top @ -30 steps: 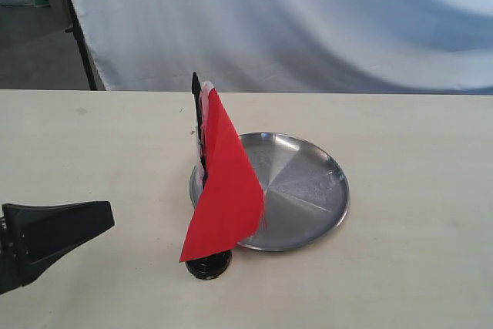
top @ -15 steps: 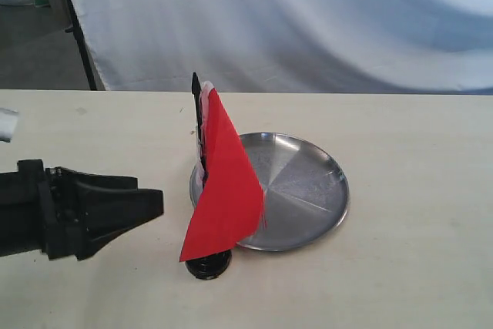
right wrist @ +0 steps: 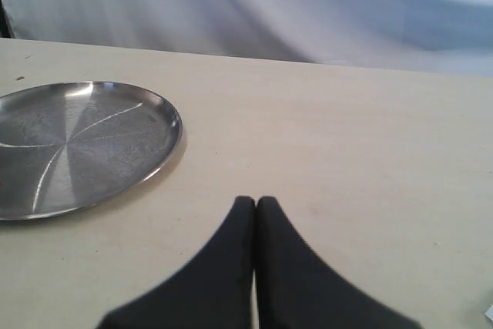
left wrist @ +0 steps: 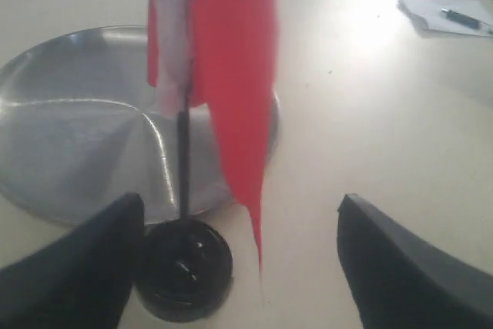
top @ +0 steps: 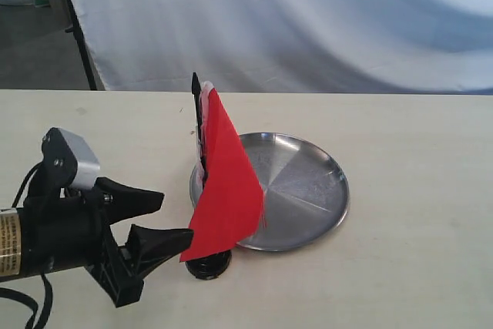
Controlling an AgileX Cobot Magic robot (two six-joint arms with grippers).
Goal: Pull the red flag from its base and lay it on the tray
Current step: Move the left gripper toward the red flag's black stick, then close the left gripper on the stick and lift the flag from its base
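A: Where does the red flag (top: 223,190) stand?
B: Upright in the base (top: 208,266), on the surface (top: 416,267), just beside the tray (top: 308,190).
A: And the pincers?
B: The left pincer (top: 176,217) is spread, with the flag between its tips. The right pincer (right wrist: 255,204) is pressed together, empty, apart from the tray.

Staged lab setup; pale tabletop (top: 431,190); draped white sheet (top: 308,21) as backdrop
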